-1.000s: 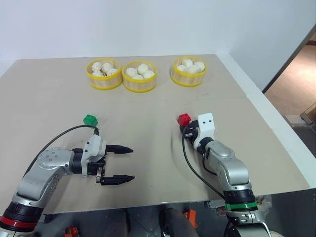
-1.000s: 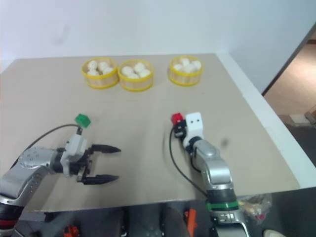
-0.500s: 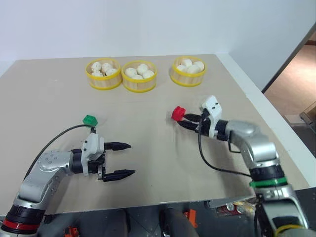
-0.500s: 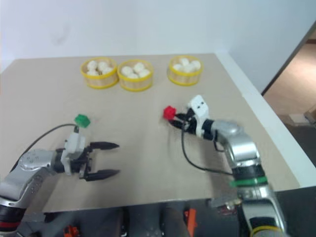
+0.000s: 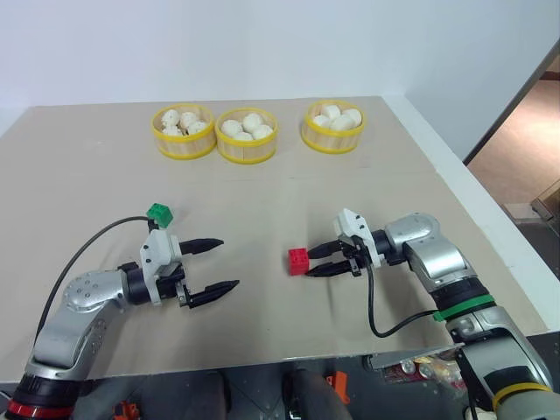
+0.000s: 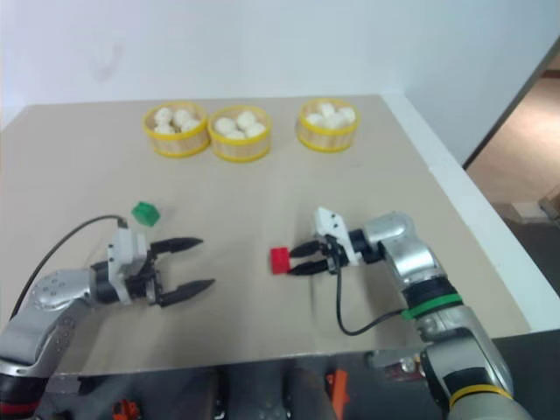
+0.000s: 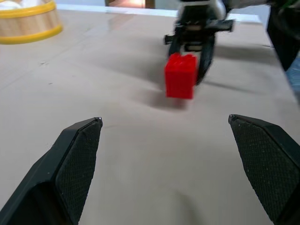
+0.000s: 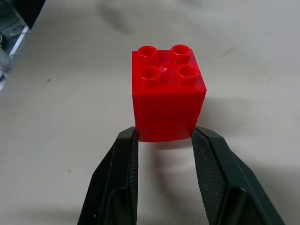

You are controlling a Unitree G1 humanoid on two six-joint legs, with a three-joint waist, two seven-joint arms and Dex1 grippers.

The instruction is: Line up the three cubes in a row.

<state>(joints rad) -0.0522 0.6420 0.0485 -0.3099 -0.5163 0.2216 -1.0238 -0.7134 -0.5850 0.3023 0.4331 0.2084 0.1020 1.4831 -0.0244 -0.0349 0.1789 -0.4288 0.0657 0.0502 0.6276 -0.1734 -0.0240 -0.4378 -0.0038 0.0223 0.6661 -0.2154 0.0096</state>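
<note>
Since a second ago the right gripper (image 5: 322, 261) has swung round from pointing up the table to pointing across it toward the other arm, and the red cube (image 5: 299, 261) it carries has come nearer the table's front edge. Its fingers (image 8: 123, 178) are pinched on the cube's lower sides, studs facing up, and the cube looks to be just above the table (image 5: 262, 306) or resting on it, can't really tell.

Left gripper (image 5: 210, 268) sits with its fingers spread wide and nothing between them, aimed at the red cube across a bare stretch of table. Green cube (image 5: 160, 212) lies just behind that gripper's wrist, next to its cable (image 5: 83, 254). Three baskets of buns (image 5: 248, 134) are lined up well beyond both sets of fingertips.
</note>
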